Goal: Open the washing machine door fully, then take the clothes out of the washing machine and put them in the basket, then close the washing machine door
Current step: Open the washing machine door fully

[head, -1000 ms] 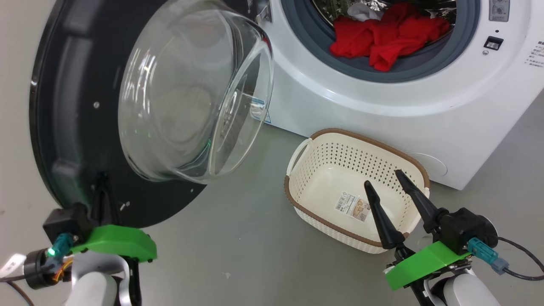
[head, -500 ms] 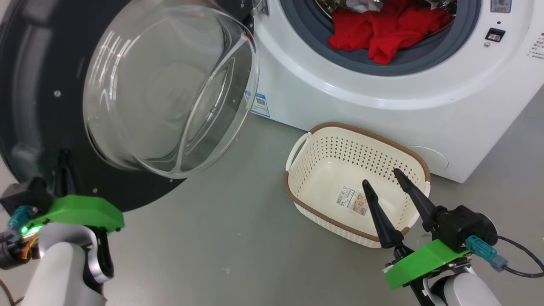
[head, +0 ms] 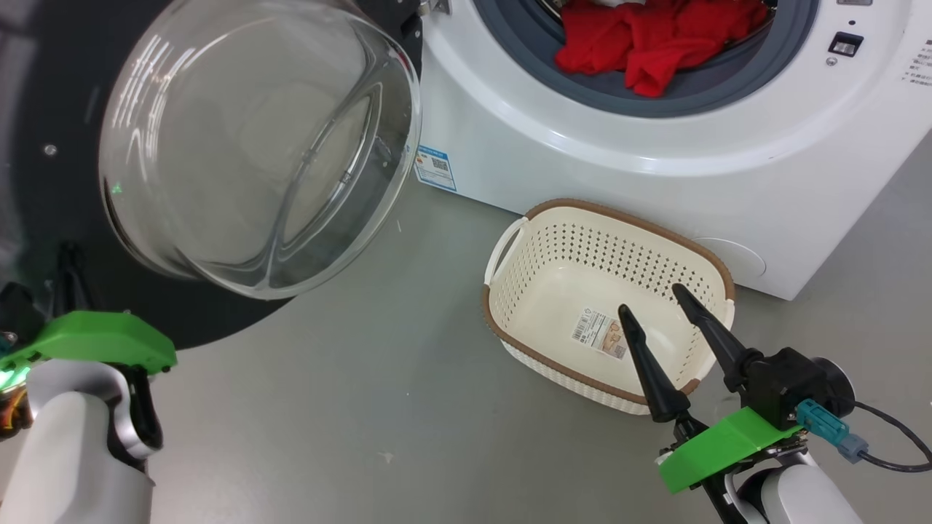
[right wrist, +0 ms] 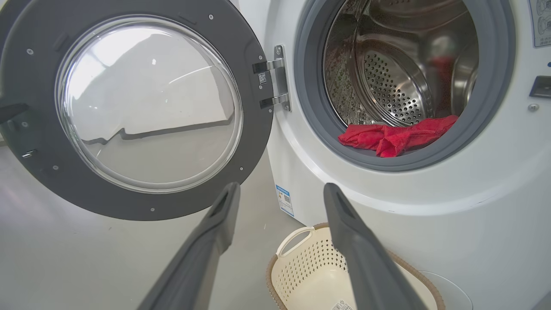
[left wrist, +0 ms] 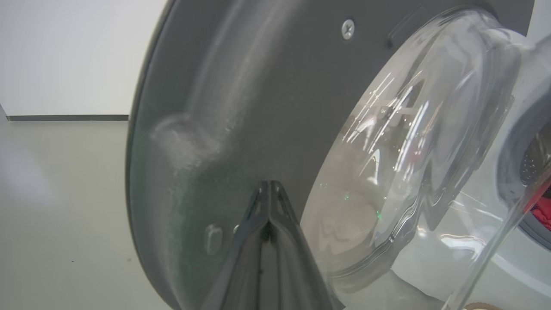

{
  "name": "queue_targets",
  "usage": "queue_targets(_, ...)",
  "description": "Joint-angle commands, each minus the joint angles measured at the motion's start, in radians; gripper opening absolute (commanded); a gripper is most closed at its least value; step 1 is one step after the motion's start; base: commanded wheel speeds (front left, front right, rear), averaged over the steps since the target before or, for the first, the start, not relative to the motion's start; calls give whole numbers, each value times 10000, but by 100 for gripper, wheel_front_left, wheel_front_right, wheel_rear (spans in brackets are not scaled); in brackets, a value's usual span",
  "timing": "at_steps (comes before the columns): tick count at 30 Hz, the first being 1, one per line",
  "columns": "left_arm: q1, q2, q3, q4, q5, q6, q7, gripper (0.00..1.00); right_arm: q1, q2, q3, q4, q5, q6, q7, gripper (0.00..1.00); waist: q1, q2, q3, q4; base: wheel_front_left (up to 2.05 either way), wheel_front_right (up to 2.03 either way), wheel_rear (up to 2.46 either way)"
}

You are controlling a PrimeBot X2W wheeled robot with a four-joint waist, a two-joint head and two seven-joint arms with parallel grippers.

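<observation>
Grey floor (head: 349, 407) spreading smooth and matt across head view, taking soft shadows and faint sheen. Small pale speck (head: 386, 457) lying on it near bottom edge; too small to tell what it is. In left wrist view, plain white wall (left wrist: 64, 51) rising behind floor, dark skirting strip (left wrist: 64, 117) running level along join of the two. Floor there showing paler, light pooling in hazy patch toward left.
</observation>
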Motion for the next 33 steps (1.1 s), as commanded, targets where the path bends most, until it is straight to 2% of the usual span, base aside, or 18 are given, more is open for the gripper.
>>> queue_targets(1, -420, 628, 475, -99, 121, -35, -118, 0, -205, 61, 313, -325, -96, 63, 35, 100, 0, 0, 22, -18, 0, 0, 0)
queue_targets(10, -661, 487, 1021, 382, 511, -260, -119, 0, -220, 61, 321, -386, -144, 63, 93, 100, 0, 0, 77, -110, 0, 0, 0)
queue_targets(20, -491, 167, 1288, 229, 1120, -512, -119, 0, -209, 61, 287, -281, -56, 63, 17, 100, 0, 0, -19, -132, 0, 0, 0)
queue_targets(25, -148, -84, 1282, -259, 1428, -677, -120, 0, -190, 61, 255, -165, 64, 63, -96, 100, 0, 0, -134, -155, 0, 0, 0)
queue_targets(31, 474, -470, 1485, -1611, 1594, -859, -120, 0, -111, 61, 193, 21, 237, 63, -291, 100, 0, 0, -344, -260, 0, 0, 0)
queue_targets(32, 587, -520, 1498, -1920, 1660, -866, -120, 12, -109, 61, 169, 41, 253, 63, -321, 100, 0, 0, -358, -282, 0, 0, 0)
queue_targets(33, 691, -579, 1511, -2233, 1690, -903, -120, 29, -110, 61, 146, 60, 269, 63, -348, 100, 0, 0, -374, -308, 0, 0, 0)
